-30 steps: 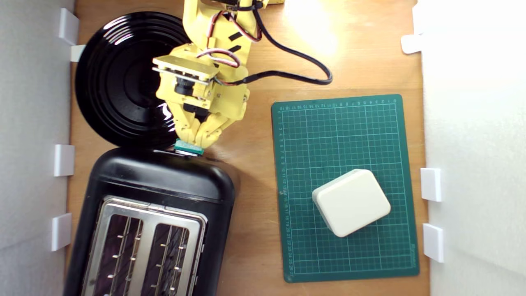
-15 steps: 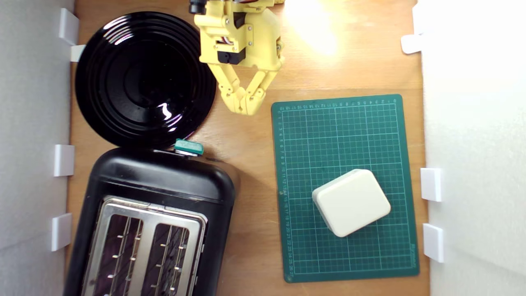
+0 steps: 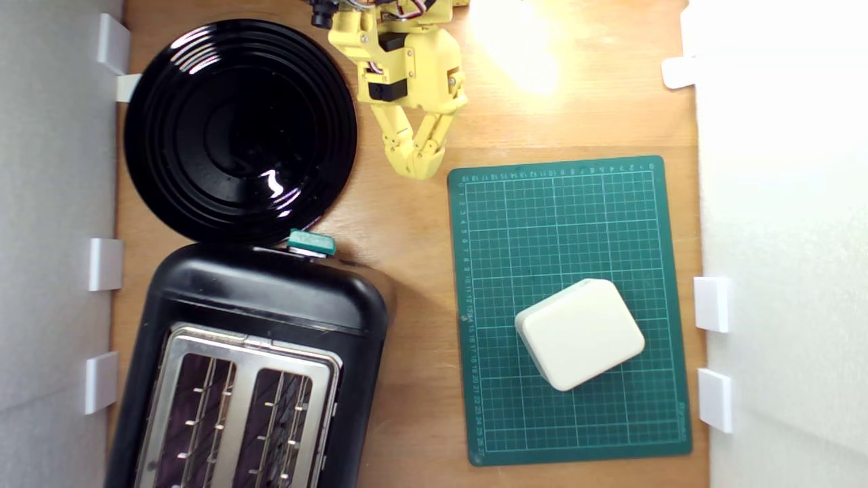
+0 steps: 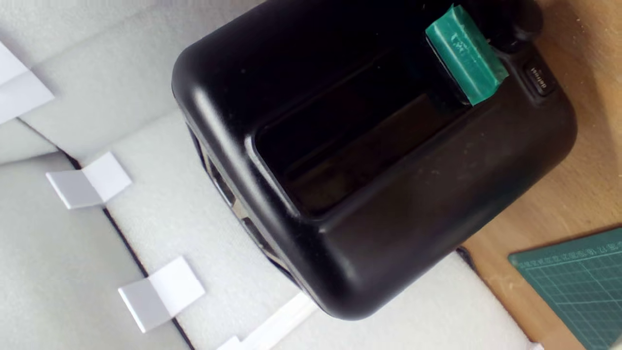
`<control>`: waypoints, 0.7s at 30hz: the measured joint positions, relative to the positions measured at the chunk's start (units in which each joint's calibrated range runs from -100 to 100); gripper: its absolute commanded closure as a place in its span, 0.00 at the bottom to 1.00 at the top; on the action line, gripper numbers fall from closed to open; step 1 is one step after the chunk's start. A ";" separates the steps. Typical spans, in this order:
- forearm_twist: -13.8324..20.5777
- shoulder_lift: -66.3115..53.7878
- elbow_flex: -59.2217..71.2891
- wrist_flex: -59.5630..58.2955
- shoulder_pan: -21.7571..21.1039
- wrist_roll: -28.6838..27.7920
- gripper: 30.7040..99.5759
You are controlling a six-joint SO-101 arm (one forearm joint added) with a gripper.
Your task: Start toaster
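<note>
Gripper [image 3: 419, 169], fingertips together and holding nothing, hangs near the worktop's far edge, well apart from the toaster [image 3: 271, 298] at the exterior view's lower left corner. Only the wrist view shows its end panel (lever [image 4: 465, 54] beside a small button [image 4: 540, 79]).

Yellow plastic arm [image 3: 407, 61], black servos, apparently red-white wires
</note>
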 measured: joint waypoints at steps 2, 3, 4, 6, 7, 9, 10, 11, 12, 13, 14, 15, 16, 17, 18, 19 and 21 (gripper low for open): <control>0.19 -0.58 0.09 0.00 -1.08 -1.29 0.99; 0.19 -0.75 0.09 0.00 -1.36 -1.89 0.99; 0.19 -0.83 0.09 0.00 -1.45 -2.48 0.99; 0.39 -0.83 0.09 0.00 -1.36 -3.23 0.99; 0.39 -0.83 0.09 0.17 -1.36 -3.45 0.99; 0.39 -1.00 0.09 2.30 -2.17 -3.50 0.99; 0.39 -1.08 0.09 3.23 -2.53 -3.50 0.99; 0.39 -1.08 0.09 4.26 -2.62 -3.56 0.99; 0.39 -1.08 0.09 5.53 -2.53 -3.72 0.99; 0.39 -1.08 0.09 6.47 -2.44 -4.09 0.99; 0.39 -1.08 0.09 7.15 -2.35 -4.47 0.99; 0.39 -1.08 0.09 7.74 -2.35 -4.69 0.99; 0.87 -1.08 0.19 8.17 -2.44 -5.01 0.99; 1.54 -1.17 0.46 8.51 -2.62 -5.44 0.99; 2.41 -1.17 0.56 9.02 -2.62 -6.03 0.99; 3.27 -1.17 0.74 9.53 -2.62 -6.52 0.99; 4.53 -1.17 0.74 10.72 -2.08 -7.06 0.99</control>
